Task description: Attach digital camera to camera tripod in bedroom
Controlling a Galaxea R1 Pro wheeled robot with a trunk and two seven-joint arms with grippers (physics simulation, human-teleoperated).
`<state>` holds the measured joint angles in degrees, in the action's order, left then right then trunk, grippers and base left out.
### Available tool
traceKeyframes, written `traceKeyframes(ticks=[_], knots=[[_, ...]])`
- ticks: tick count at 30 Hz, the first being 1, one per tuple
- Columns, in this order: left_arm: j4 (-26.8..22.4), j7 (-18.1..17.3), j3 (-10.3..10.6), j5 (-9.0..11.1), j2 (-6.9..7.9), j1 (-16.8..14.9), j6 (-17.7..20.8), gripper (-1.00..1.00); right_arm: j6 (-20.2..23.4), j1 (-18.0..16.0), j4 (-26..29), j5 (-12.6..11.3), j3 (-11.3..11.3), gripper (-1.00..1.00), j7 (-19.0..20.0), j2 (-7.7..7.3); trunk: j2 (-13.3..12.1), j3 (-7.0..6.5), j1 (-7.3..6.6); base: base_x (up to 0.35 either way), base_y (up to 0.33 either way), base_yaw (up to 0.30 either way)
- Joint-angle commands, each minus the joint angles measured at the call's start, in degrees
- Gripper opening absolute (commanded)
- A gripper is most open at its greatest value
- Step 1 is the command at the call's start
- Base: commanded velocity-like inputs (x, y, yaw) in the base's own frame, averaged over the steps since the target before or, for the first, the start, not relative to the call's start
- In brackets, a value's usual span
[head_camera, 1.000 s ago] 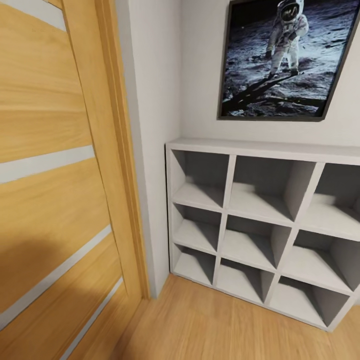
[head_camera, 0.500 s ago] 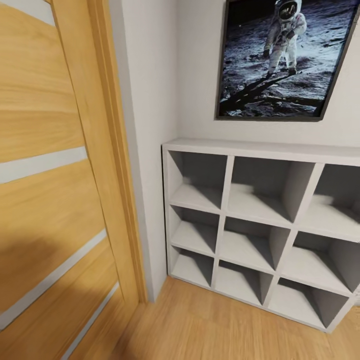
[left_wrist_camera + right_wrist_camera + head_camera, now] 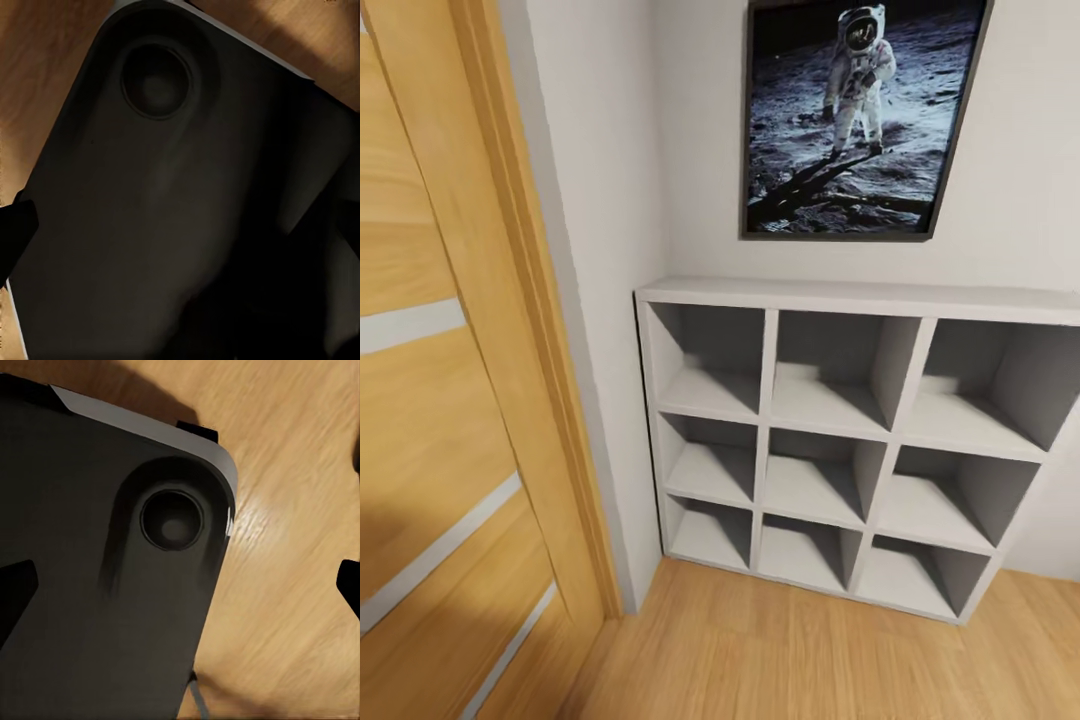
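Head view, left side: light wood door (image 3: 430, 420) with pale horizontal inlay strips, its wood frame (image 3: 530, 330) running down to the floor. Just beside the frame, a white wall corner (image 3: 605, 250).

Centre to right: grey cube shelf (image 3: 860, 300), three by three compartments, standing against the white wall on the light wood floor (image 3: 780, 650). Above it, apart from its top, hangs a dark-framed poster (image 3: 850, 120) of an astronaut on the moon.

Digital camera and camera tripod: cannot be located from these views.

Left wrist view: dark rounded robot base panel (image 3: 165, 210) with a round recess, wood floor at the edges. A dark finger tip (image 3: 15, 232) shows at one edge; grip state cannot be told.

Right wrist view: same kind of dark panel (image 3: 97, 607) with a pale rim, over wood floor. Dark finger tips (image 3: 15, 592) at both edges stand well apart with nothing between them, so the right gripper (image 3: 180, 592) is spread.
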<state>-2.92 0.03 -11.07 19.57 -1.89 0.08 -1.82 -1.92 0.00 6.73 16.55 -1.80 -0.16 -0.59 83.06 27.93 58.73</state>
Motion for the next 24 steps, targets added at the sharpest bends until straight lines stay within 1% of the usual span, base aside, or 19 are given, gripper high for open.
traceKeyframes(ticks=[1, 4, 5, 6, 7, 8, 11, 12, 16, 18, 24], knots=[[-0.03, 0.02, -0.44, 0.09, 0.01, 0.01, -0.11, 1.0, -0.08, 0.0, 0.03, 0.42, -0.23, 1.0, -0.02, 0.02, 0.02, 0.04, 0.0, 0.0, 0.0, -0.294], [-0.02, 0.07, -0.59, 0.56, 0.11, 0.01, -0.11, 1.0, 0.04, 0.0, 0.03, 0.42, -0.29, 1.0, -0.02, 0.08, 0.02, 0.04, 0.0, 0.0, 0.0, -0.294], [-0.01, 0.09, -0.59, 0.84, 0.15, 0.01, -0.11, 1.0, 0.06, 0.0, 0.03, 0.42, -0.37, 1.0, -0.03, 0.1, 0.02, 0.04, 0.0, 0.0, 0.0, -0.295], [0.0, 0.09, -0.6, 1.75, 0.24, 0.01, -0.11, 1.0, 0.1, 0.0, 0.03, 0.42, -0.77, 1.0, -0.06, 0.1, 0.02, 0.04, 0.0, 0.0, 0.0, -0.295], [0.0, 0.09, -0.6, 1.75, 0.24, 0.01, -0.11, 1.0, 0.1, 0.0, 0.03, 0.42, -0.77, 1.0, -0.06, 0.1, 0.02, 0.04, 0.0, 0.0, 0.0, -0.295], [0.01, 0.08, -0.64, 3.24, 0.32, 0.01, -0.11, 1.0, 0.12, 0.0, 0.05, 0.42, -1.63, 1.0, -0.17, 0.1, 0.02, 0.04, 0.0, 0.0, 0.0, -0.295], [0.02, 0.02, -0.91, 6.33, 0.4, 0.01, -0.08, 1.0, 0.14, 0.0, 0.08, 0.42, -3.75, 1.0, -0.5, 0.12, 0.02, 0.04, 0.0, 0.0, 0.0, -0.295], [0.02, -0.08, -0.89, 10.88, 0.46, 0.01, -0.1, 1.0, 0.26, 0.0, 0.17, 0.5, -8.58, 1.0, -0.93, 0.02, 0.02, 0.04, 0.0, 0.0, 0.0, -0.295], [-0.04, -0.19, -0.66, 12.03, 0.48, 0.01, -0.11, 1.0, 0.28, 0.0, 0.2, 0.69, -10.26, 1.0, -1.03, 0.04, 0.02, 0.04, 0.0, 0.0, 0.0, -0.295], [-0.06, -0.26, -0.57, 12.41, 0.45, 0.01, -0.11, 1.0, 0.26, 0.0, 0.2, 0.8, -10.67, 1.0, -1.03, 0.11, 0.02, 0.04, 0.0, 0.0, 0.0, -0.295], [-0.06, -0.28, -0.53, 12.56, 0.41, 0.01, -0.12, 1.0, 0.2, 0.0, 0.21, 0.97, -10.69, 1.0, -0.91, 0.17, 0.02, 0.04, 0.0, 0.0, 0.0, -0.295]])
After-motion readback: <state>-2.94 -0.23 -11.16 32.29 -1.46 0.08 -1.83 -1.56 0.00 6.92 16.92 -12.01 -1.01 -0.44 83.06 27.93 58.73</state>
